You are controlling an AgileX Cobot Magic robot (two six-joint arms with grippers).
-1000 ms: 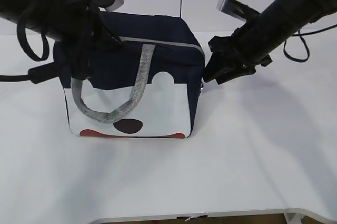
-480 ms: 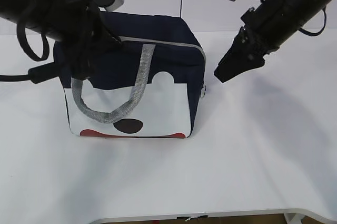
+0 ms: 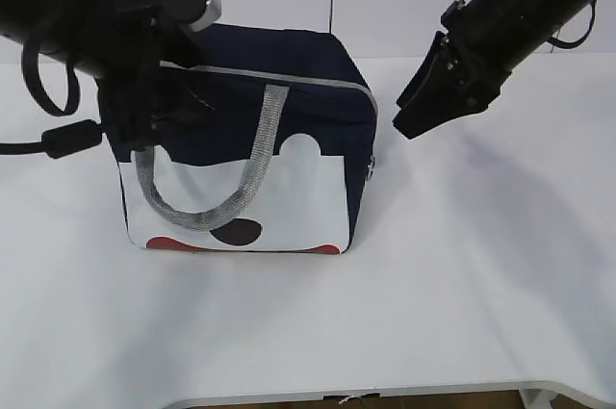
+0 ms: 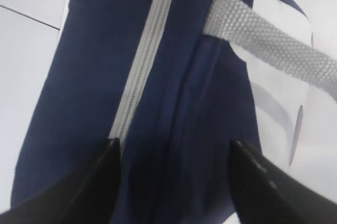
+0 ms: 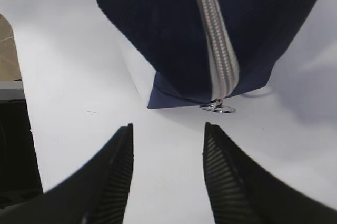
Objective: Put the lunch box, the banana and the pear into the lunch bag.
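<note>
The navy lunch bag (image 3: 279, 91) stands on the white table, its white spotted side facing front and a grey handle (image 3: 252, 170) hanging down. Its grey zipper (image 4: 143, 60) is closed, and the ring pull (image 5: 218, 108) hangs at the right end. My left gripper (image 4: 174, 147) is open, its jaws spread over the bag's left top. My right gripper (image 5: 168, 129) is open and empty, raised to the right of the bag (image 5: 210, 23), apart from the ring pull. It shows in the exterior view (image 3: 409, 120). The lunch box, banana and pear are out of view.
The white table (image 3: 462, 265) stretches in front and to the right of the bag, with its front edge at the bottom. A pale wall stands behind the table.
My right gripper has moved up and away from the bag's right end. My left gripper has shifted slightly on the bag's top.
</note>
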